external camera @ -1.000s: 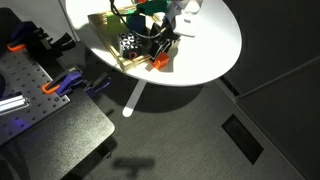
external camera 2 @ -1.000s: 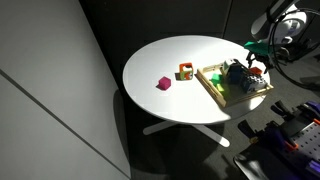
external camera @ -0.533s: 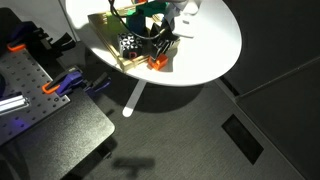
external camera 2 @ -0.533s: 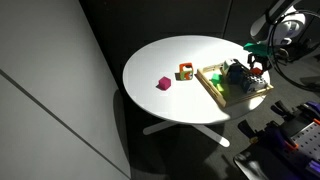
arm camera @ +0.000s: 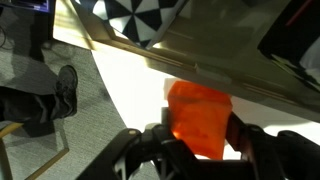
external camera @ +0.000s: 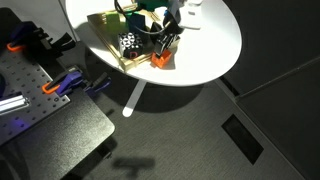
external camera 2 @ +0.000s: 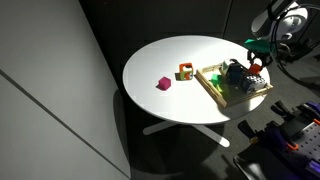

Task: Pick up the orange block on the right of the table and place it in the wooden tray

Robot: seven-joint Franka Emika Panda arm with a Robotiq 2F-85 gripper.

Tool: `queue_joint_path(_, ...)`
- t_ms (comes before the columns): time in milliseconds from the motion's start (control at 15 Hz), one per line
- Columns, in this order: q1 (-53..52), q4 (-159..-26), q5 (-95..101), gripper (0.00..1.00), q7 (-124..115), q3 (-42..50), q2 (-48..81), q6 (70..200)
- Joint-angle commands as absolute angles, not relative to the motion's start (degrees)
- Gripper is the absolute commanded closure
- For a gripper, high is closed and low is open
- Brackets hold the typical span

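Two fingers [arm camera: 150,140] seen pressed against sides of orange block [arm camera: 200,118]; gripper [external camera: 165,48] thus pinching it. Block held at lower centre of wrist view, just outside rim of wooden tray [arm camera: 130,52], near edge of white table [external camera: 215,40]; contact with tabletop cannot be told. Step judged: grasp made, carry pending. Next move calls for lift clear of rim, shift over tray beside patterned cube [arm camera: 145,18], then release inside

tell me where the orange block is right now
In the wrist view the orange block sits between the fingers of the gripper, on the table side of the wooden tray rim, with the black-and-white cube just inside it.
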State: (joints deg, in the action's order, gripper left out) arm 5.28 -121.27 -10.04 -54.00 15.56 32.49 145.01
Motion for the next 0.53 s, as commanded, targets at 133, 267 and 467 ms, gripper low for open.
queue_joint_path(133, 4.7, -126.1, -5.4, 0.72, -46.0, 15.3, 23.7, 145.0)
queue_joint_path(267, 4.4, -127.5, -3.8, 0.72, -41.9, 14.8, 21.3, 145.5)
queue_joint_path(467, 3.5, -129.1, -2.3, 0.72, -36.4, 13.7, 18.5, 146.0)
